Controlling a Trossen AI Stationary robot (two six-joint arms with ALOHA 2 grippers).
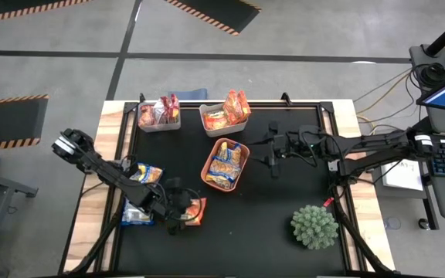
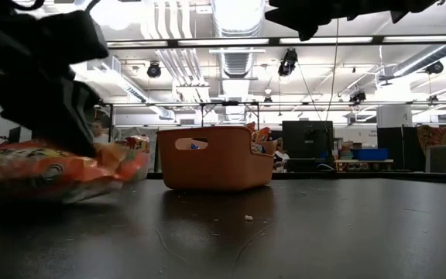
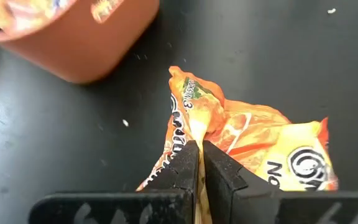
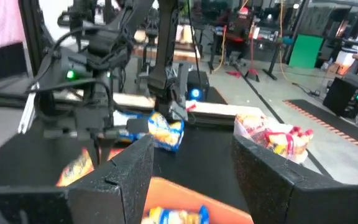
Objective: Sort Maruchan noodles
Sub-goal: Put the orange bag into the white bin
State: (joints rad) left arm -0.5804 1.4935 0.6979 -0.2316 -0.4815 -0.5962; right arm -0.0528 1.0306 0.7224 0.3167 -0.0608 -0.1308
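You are looking at a spiky green plant ball sitting on the black mat, well apart from the orange tray.

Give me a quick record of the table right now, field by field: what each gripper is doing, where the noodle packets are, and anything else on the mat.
left gripper: shut on the crinkly orange plastic noodle packet, near the mat's front left
right gripper: open, empty, above the mat right of the tray
orange rounded plastic tray: mid-mat, holding blue-and-yellow packets
two pale bins: back edge, orange-red packets standing in them
loose packets: two blue-and-yellow ones by the left arm
spiky green plant ball: front right
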